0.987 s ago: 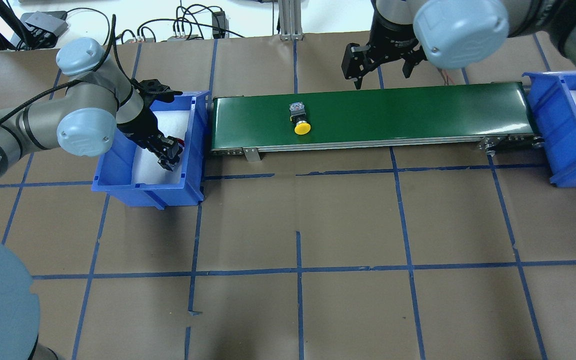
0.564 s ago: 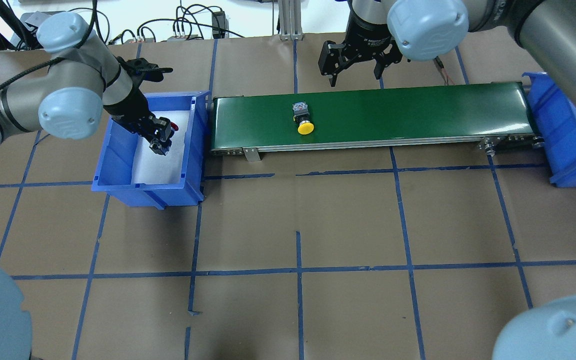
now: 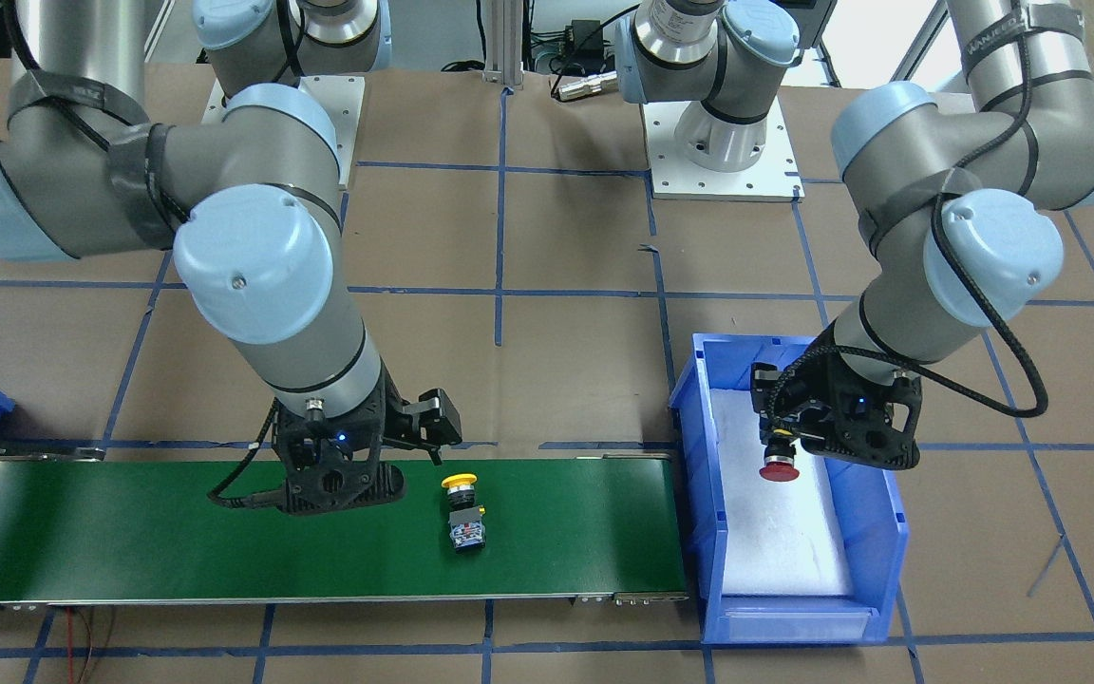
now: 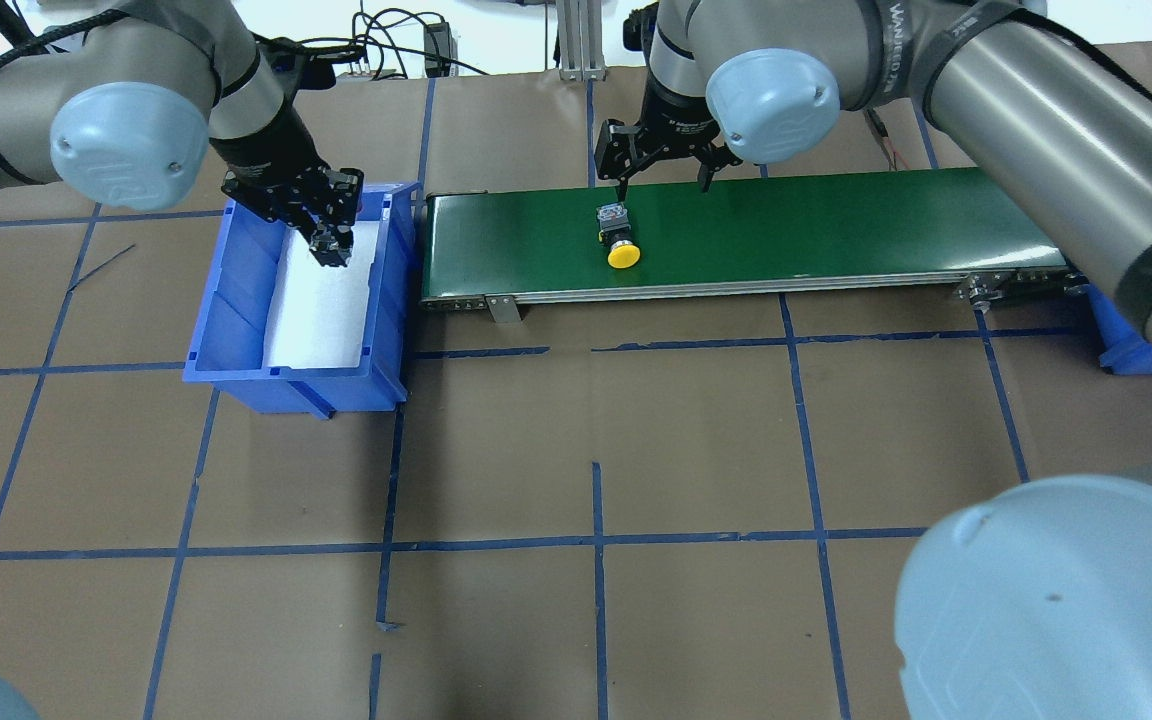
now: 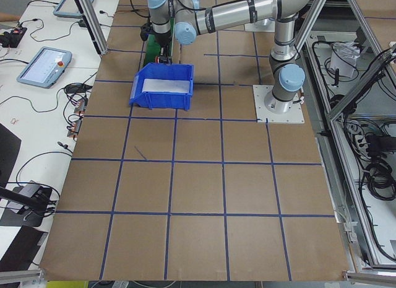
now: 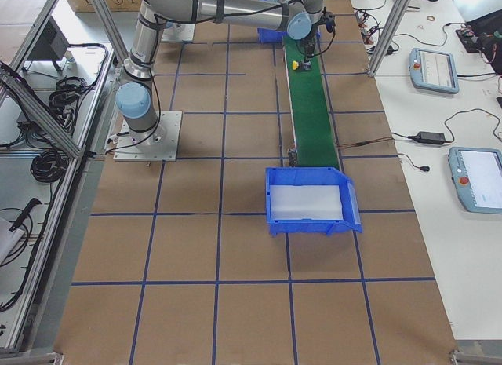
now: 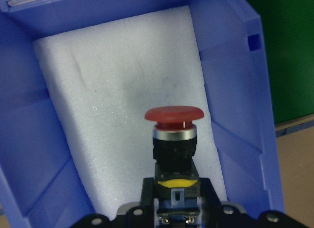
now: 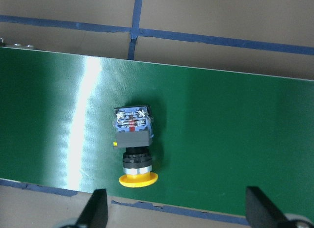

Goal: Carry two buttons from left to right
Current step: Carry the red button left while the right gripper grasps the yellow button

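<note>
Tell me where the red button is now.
Front-facing view, right side: the red button hangs in the left gripper over the foam in the blue bin.

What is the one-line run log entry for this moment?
left tool: shut on red button, over blue bin | right tool: open above yellow button | yellow button: lying on green belt

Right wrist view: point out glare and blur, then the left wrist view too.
Right wrist view: a glare streak crosses the belt beside the sharp yellow button; the claw fingertips at the bottom edge are blurred. Left wrist view: no glare on the foam, red button sharp.
</note>
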